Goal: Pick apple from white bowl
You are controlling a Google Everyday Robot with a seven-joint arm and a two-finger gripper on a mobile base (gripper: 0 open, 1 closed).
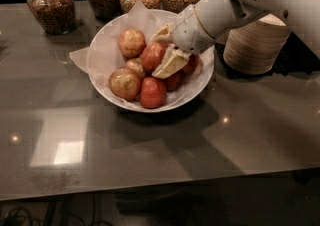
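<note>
The white bowl (pixel 196 89), lined with crinkled white paper, stands in the middle of the dark table and holds several apples. The large red apple (pixel 149 56) lies near the bowl's centre. My gripper (pixel 159 54) reaches down into the bowl from the upper right. Its two cream fingers (pixel 171 63) sit on either side of the red apple's right half, closed against it. The apple still rests among the others. Yellowish-tan apples lie at the back (pixel 131 41) and front left (pixel 124 83). A smaller red apple (pixel 152 93) lies at the front.
A stack of tan-sided paper bowls (pixel 255 45) stands right of the white bowl, under my arm. Several glass jars of grain line the table's back edge (pixel 50 7). The near table edge runs along the bottom.
</note>
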